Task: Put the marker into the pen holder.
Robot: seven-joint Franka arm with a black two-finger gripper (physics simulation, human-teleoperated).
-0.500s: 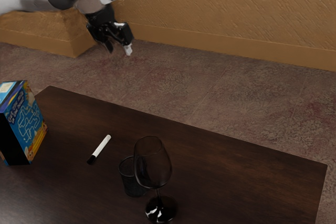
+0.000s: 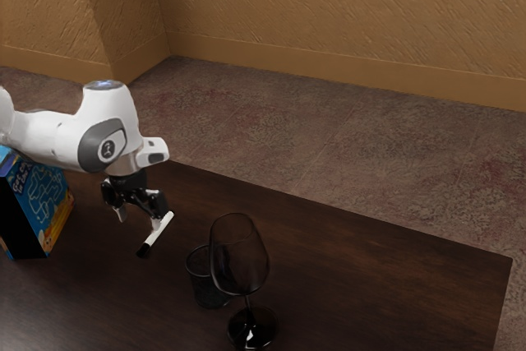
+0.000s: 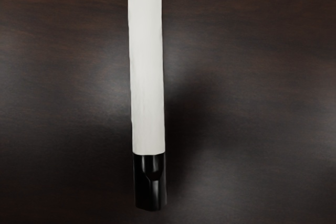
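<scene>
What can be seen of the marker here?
The marker has a white, plastic-looking barrel and a glossy black cap, fitted on. It lies on the dark wooden table, between the blue box and the pen holder. The open gripper is close to its white end; whether a fingertip touches it, I cannot tell.

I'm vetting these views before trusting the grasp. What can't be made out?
- Whether a fingertip touches the marker: exterior view, they overlap; any gap is too small.
- Pen holder's floor: exterior view, dark, partly behind the wine glass.
- Box's whole top: exterior view, arm in front.
</scene>
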